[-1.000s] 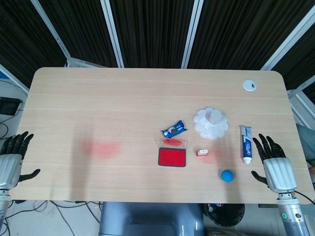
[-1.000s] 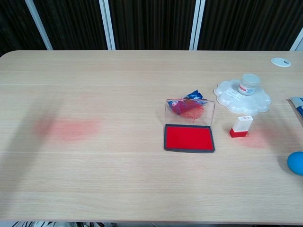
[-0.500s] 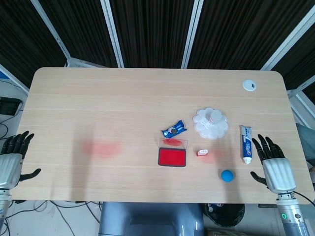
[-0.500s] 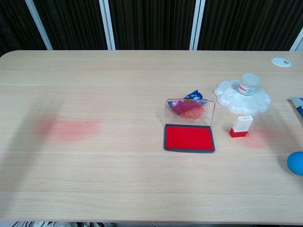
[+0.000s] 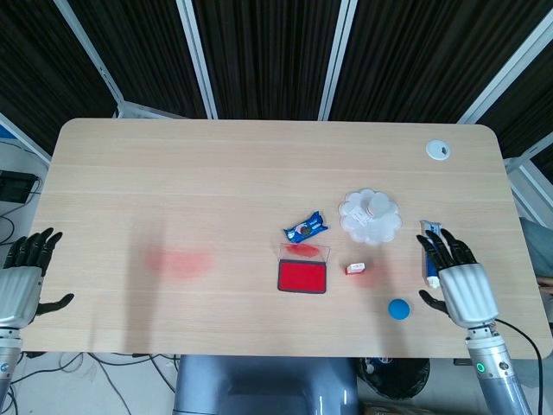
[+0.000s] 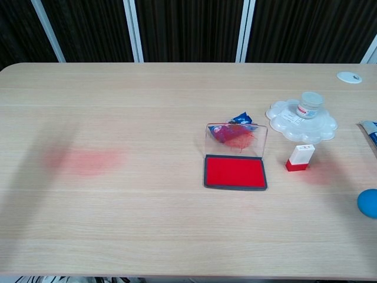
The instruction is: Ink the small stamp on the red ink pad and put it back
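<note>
The right hand [image 5: 456,281], open and empty, had moved left toward the small stamp [image 5: 355,268], starting its reach.

Small stamp [image 6: 300,157] right of ink pad [image 6: 235,172]

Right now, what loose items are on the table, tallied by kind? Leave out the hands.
Small stamp: 1
Red ink pad, lid up: 1
Blue snack wrapper: 1
White flower-shaped palette: 1
Small jar on the palette: 1
Toothpaste tube: 1
Blue ball: 1
Total: 7
</note>
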Robot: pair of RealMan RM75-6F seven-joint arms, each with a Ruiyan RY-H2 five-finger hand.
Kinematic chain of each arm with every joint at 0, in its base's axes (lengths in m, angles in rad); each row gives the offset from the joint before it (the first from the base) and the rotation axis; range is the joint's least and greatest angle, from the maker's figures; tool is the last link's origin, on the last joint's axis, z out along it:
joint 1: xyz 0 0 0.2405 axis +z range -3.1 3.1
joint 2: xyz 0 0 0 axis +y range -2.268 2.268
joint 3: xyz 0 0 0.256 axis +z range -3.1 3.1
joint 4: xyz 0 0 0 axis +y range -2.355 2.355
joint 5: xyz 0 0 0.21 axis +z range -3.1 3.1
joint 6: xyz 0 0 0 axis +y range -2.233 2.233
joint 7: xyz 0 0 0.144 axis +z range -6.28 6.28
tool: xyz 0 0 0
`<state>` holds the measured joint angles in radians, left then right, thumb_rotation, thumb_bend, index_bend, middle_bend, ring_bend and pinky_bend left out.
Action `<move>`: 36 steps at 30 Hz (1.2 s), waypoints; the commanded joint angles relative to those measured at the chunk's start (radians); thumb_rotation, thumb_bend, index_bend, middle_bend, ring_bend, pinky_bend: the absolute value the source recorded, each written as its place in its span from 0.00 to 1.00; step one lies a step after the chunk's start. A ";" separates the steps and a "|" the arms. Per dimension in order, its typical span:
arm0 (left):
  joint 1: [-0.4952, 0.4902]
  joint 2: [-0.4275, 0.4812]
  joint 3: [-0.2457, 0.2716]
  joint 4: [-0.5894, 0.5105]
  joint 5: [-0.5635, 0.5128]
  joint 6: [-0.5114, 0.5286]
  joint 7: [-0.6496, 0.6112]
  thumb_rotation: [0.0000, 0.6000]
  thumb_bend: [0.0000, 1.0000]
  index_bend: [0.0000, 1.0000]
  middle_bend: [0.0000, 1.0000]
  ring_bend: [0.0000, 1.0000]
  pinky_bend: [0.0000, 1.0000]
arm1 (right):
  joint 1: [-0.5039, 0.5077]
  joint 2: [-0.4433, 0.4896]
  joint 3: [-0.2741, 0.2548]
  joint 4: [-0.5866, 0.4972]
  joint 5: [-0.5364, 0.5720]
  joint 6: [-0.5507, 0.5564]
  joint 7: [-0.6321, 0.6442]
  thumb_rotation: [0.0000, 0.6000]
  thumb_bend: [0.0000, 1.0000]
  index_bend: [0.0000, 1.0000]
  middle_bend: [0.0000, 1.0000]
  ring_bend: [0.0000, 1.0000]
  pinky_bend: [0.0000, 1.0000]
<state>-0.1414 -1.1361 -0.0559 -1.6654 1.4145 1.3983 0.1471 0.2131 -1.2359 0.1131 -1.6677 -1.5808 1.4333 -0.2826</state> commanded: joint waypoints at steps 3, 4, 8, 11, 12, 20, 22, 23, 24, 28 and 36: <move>-0.001 0.003 0.001 -0.002 -0.002 -0.005 -0.005 1.00 0.00 0.00 0.00 0.00 0.00 | 0.081 -0.040 0.044 -0.063 0.074 -0.115 -0.110 1.00 0.17 0.28 0.27 0.22 0.29; -0.002 0.003 0.001 -0.003 -0.002 -0.006 -0.006 1.00 0.00 0.00 0.00 0.00 0.00 | 0.091 -0.050 0.048 -0.067 0.088 -0.133 -0.130 1.00 0.17 0.29 0.27 0.22 0.29; -0.004 0.008 0.002 -0.004 0.004 -0.008 -0.017 1.00 0.00 0.00 0.00 0.00 0.00 | 0.127 -0.103 0.057 -0.063 0.146 -0.187 -0.207 1.00 0.18 0.30 0.29 0.24 0.29; -0.005 0.012 0.004 -0.004 0.006 -0.012 -0.025 1.00 0.00 0.00 0.00 0.00 0.00 | 0.148 -0.144 0.060 -0.046 0.185 -0.217 -0.247 1.00 0.19 0.33 0.31 0.25 0.29; -0.005 0.013 0.004 -0.005 0.006 -0.013 -0.027 1.00 0.00 0.00 0.00 0.00 0.00 | 0.152 -0.153 0.061 -0.040 0.193 -0.223 -0.256 1.00 0.19 0.34 0.32 0.25 0.29; -0.008 0.023 0.006 -0.008 0.006 -0.021 -0.046 1.00 0.00 0.00 0.00 0.00 0.00 | 0.209 -0.269 0.081 0.043 0.296 -0.274 -0.341 1.00 0.21 0.40 0.36 0.28 0.29; -0.008 0.024 0.006 -0.009 0.005 -0.023 -0.048 1.00 0.00 0.00 0.00 0.00 0.00 | 0.218 -0.288 0.082 0.064 0.311 -0.281 -0.352 1.00 0.22 0.41 0.36 0.28 0.29; -0.009 0.025 0.006 -0.010 0.003 -0.024 -0.048 1.00 0.00 0.00 0.00 0.00 0.00 | 0.222 -0.297 0.083 0.075 0.320 -0.285 -0.355 1.00 0.23 0.41 0.36 0.28 0.29; -0.009 0.026 0.006 -0.010 0.001 -0.026 -0.049 1.00 0.00 0.00 0.00 0.00 0.00 | 0.227 -0.305 0.084 0.085 0.330 -0.290 -0.357 1.00 0.23 0.42 0.37 0.28 0.29; -0.011 0.027 0.005 -0.011 -0.005 -0.031 -0.050 1.00 0.00 0.00 0.00 0.00 0.00 | 0.240 -0.335 0.092 0.127 0.365 -0.304 -0.349 1.00 0.25 0.43 0.38 0.29 0.31; -0.014 0.030 0.004 -0.015 -0.013 -0.039 -0.051 1.00 0.00 0.00 0.00 0.00 0.00 | 0.255 -0.378 0.085 0.200 0.400 -0.326 -0.325 1.00 0.27 0.44 0.39 0.30 0.31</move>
<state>-0.1550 -1.1065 -0.0518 -1.6797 1.4022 1.3600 0.0966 0.4642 -1.6043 0.2022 -1.4811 -1.1865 1.1122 -0.6122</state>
